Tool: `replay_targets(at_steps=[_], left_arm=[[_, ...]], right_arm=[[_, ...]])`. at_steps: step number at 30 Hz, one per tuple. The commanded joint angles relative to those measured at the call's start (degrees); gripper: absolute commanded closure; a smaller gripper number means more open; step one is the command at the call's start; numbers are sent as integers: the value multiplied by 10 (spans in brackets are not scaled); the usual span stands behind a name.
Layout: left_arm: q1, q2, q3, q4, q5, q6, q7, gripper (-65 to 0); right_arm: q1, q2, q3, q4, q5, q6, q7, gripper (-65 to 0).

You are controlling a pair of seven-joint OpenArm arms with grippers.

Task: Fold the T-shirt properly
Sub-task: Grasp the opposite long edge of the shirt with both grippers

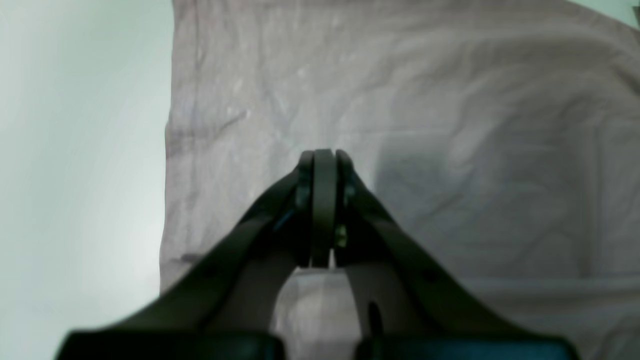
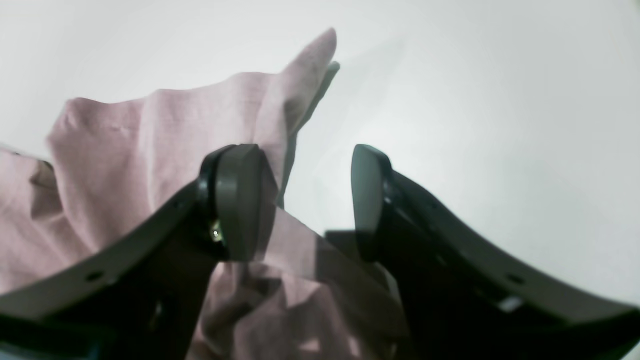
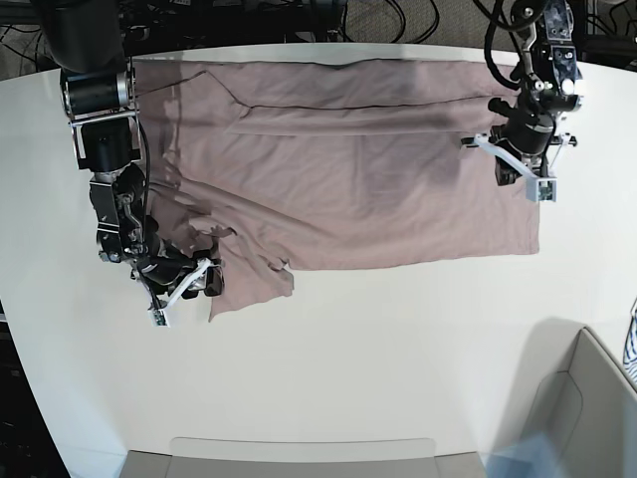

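Left wrist view: the dark left gripper [image 1: 324,160], jaws pressed together with no cloth seen between them, sits over the soft, wrinkled, mauve-pink cotton T-shirt [image 1: 400,100], near its straight side edge; the white table [image 1: 75,150] lies beyond that edge.

Right wrist view: the dark right gripper [image 2: 305,200] stands wide, holding nothing; one pad touches a rumpled, raised corner of the T-shirt [image 2: 150,150].

Base view: the T-shirt [image 3: 348,179] lies spread across the far half of the table [image 3: 378,358], one lengthwise fold apparently made and the near-left corner bunched. Judged early: flattening and further folds remain. A grey bin [image 3: 587,408] and striped cloth [image 3: 631,349] sit well apart from the T-shirt, obstructing nothing.
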Motion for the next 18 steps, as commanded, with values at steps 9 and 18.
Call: replay_targets(at_steps=[9, 18], left_arm=[[-156, -51, -1, -84, -4, -1, 30, -214], [-292, -147, 71, -342, -68, -37, -17, -224]], right_arm=[[-3, 19, 0, 1, -11, -3, -29, -293], [-14, 28, 2, 4, -11, -3, -29, -293]])
